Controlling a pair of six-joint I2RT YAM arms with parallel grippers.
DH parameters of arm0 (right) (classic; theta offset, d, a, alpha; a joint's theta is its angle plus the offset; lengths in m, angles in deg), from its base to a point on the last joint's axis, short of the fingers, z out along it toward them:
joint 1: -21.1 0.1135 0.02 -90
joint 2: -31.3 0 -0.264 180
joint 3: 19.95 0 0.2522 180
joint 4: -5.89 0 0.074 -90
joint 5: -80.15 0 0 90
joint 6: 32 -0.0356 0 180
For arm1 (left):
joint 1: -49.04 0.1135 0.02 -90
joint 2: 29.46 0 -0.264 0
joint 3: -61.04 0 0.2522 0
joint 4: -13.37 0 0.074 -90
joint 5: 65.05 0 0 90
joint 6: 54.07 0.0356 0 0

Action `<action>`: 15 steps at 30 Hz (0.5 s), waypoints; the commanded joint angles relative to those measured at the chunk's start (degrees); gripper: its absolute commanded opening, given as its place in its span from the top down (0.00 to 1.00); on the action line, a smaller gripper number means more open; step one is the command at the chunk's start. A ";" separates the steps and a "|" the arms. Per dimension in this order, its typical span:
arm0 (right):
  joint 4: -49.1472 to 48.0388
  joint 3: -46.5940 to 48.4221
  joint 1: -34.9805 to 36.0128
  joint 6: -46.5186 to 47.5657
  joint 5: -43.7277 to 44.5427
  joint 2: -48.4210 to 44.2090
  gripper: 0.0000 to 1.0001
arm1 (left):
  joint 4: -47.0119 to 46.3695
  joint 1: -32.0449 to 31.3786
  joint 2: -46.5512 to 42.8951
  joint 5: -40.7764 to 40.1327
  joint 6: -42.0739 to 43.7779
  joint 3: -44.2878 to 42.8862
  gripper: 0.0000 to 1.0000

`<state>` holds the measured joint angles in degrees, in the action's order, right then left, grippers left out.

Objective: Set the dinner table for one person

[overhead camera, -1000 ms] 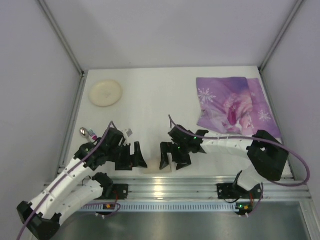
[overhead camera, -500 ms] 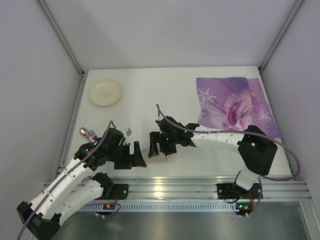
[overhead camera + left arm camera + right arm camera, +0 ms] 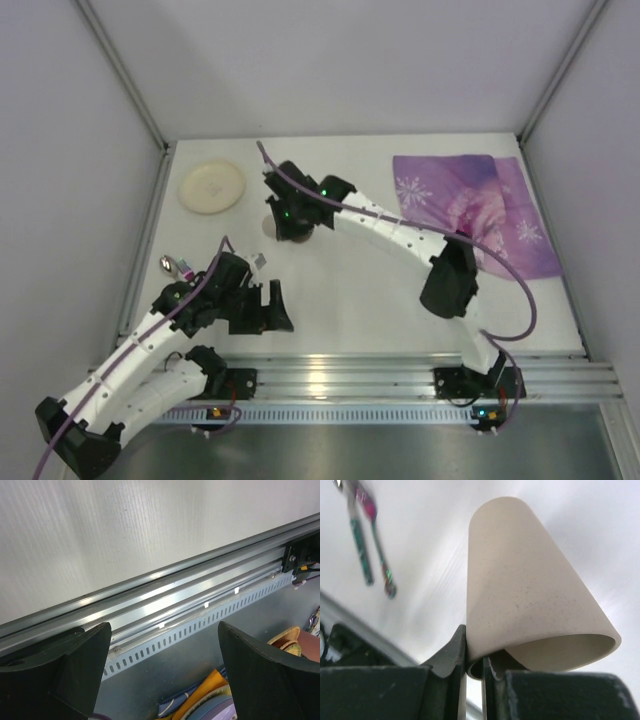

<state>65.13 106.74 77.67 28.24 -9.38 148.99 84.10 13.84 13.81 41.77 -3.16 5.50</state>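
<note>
The plain white matte dinner table (image 3: 340,290) fills the booth floor, with a ribbed aluminium rail (image 3: 400,375) along its near edge. The right gripper (image 3: 285,222) is reached far across to the left-centre of the table, just right of the round cream plate (image 3: 211,186). A second ago it sat low by the rail, close beside the left gripper (image 3: 262,308). It has carried the beige speckled tapered cup (image 3: 530,595) away from that near edge and up the table. Its fingers are pinched tight on the cup's rim, one inside and one outside. The cup lies tilted with its mouth toward the wrist camera. It is held clear of the tabletop.

The left gripper is where it was, near the rail, its fingers (image 3: 75,665) spread wide with nothing between them. A pair of small utensils with coloured handles (image 3: 175,266) lies unmoved near the left wall. The purple picture placemat (image 3: 470,210) lies at the far right as before.
</note>
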 commanded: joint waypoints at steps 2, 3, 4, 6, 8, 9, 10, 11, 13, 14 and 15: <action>29.56 35.72 -8.13 13.83 19.99 12.54 1.00 | -3.53 -0.13 -0.99 -1.26 -0.20 0.20 0.07; 29.76 35.44 -11.28 13.94 20.53 12.39 1.00 | -3.71 -0.13 -1.16 -1.52 -0.37 0.21 0.07; 28.28 33.35 -12.88 13.94 20.54 11.52 1.00 | -4.06 -0.04 -1.34 -1.79 -0.28 0.12 0.07; 24.60 26.66 -16.74 13.94 20.53 8.62 1.00 | -3.89 -0.04 -1.78 -3.45 0.24 -0.67 0.07; 25.80 29.60 -18.25 14.99 23.69 10.35 1.00 | -3.71 -0.04 -2.22 -4.60 0.77 -1.28 0.07; 29.46 32.24 -19.13 15.69 24.92 11.76 1.00 | -3.80 -0.04 -2.31 -5.04 1.64 -1.63 0.07; 31.24 33.92 -19.48 17.61 26.06 12.91 1.00 | -3.80 -0.13 -2.05 -5.56 2.00 -1.81 0.07; 30.65 31.50 -20.10 17.72 24.51 11.96 0.99 | -3.80 -0.04 -1.87 -5.83 2.35 -2.25 0.07; 32.21 28.86 -22.03 15.98 20.65 10.90 1.00 | -3.80 -0.04 -0.73 -6.18 3.49 -2.69 0.07; 34.40 25.89 -22.73 15.09 18.80 9.85 1.00 | -3.97 -0.04 -0.29 -6.27 3.76 -2.87 0.07; 36.33 24.99 -24.04 14.30 16.78 10.10 1.00 | -4.23 -0.04 0.06 -6.19 4.11 -2.87 0.07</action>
<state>92.60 134.15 54.13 42.80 11.34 160.88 82.48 13.84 12.94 36.94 -1.26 4.91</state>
